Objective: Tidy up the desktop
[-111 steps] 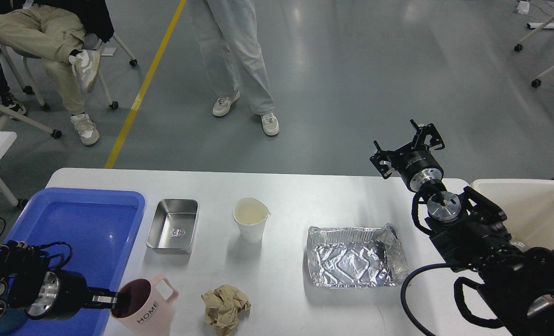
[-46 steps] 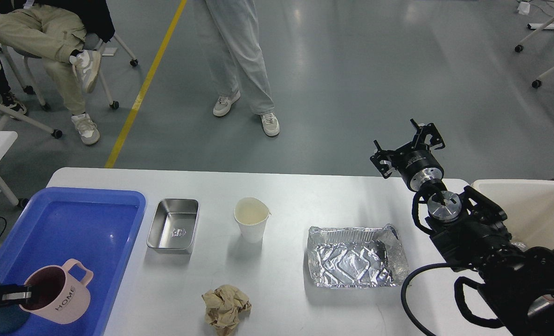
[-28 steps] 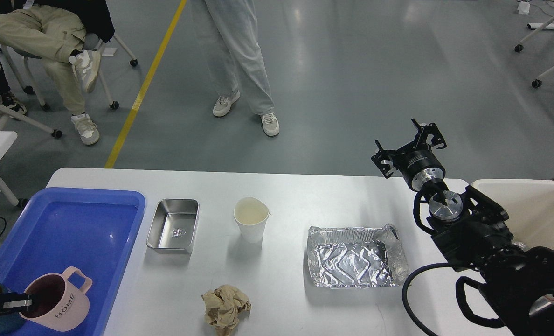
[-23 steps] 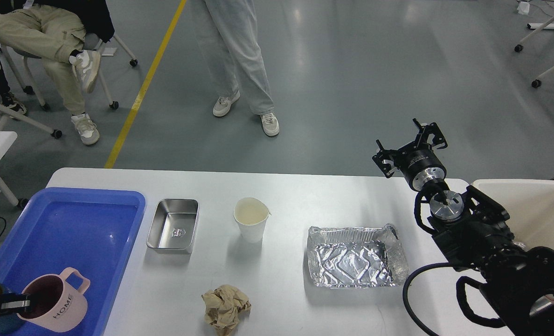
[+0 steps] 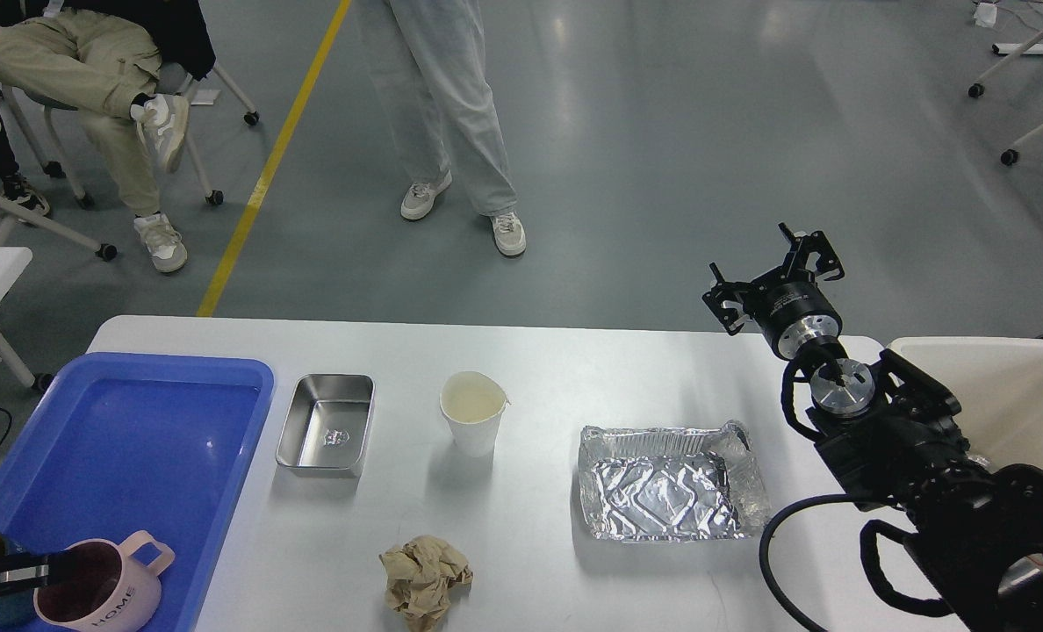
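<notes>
Your left tool (image 5: 43,569) pinches the pink mug (image 5: 100,592) inside the blue tray (image 5: 179,421); steel tin (image 5: 326,424), paper cup (image 5: 472,423), crumpled paper (image 5: 425,581) and foil tray (image 5: 666,483) await on the desk (image 5: 574,360), your right tool (image 5: 776,263) spread.

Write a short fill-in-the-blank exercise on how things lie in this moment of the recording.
1. The pink mug sits in the ____ tray.
2. The crumpled paper lies on the white ____.
3. The paper cup stands between the steel container and the ____ pan.
Missing words: blue; desktop; foil
</notes>
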Controlling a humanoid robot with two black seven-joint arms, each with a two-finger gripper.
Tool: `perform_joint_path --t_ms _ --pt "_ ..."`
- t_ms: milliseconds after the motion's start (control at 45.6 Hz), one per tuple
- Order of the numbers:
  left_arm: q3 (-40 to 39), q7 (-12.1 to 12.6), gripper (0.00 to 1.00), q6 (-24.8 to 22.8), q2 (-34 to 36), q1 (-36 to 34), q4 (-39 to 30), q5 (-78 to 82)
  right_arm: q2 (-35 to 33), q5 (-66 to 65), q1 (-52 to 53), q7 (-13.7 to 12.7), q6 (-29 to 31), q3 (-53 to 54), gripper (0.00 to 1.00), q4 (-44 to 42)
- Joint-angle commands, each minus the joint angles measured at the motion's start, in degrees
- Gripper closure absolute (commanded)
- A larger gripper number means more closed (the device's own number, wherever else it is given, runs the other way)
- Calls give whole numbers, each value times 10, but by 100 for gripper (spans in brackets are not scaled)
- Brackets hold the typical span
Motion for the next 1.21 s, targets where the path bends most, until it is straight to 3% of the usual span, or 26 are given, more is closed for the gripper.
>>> perform_joint_path --t_ms 0,548,899,1009,1184 --pt "0 0 39 6 1 0 -1 0 0 0 1 0 -1 0 0 0" --pt "-5 -22 7 5 42 -2 -43 2 1 0 5 0 -1 1 0 0" --pt "-55 -23 3 -7 137 -9 -128 -36 2 0 6 0 -1 1 0 0" --pt "-101 -36 3 -44 167 -15 -139 -59 3 0 7 -1 -2 1 0 0" --pt "-214 -37 2 -161 200 -41 -137 -160 4 0 11 -1 -3 1 0 0"
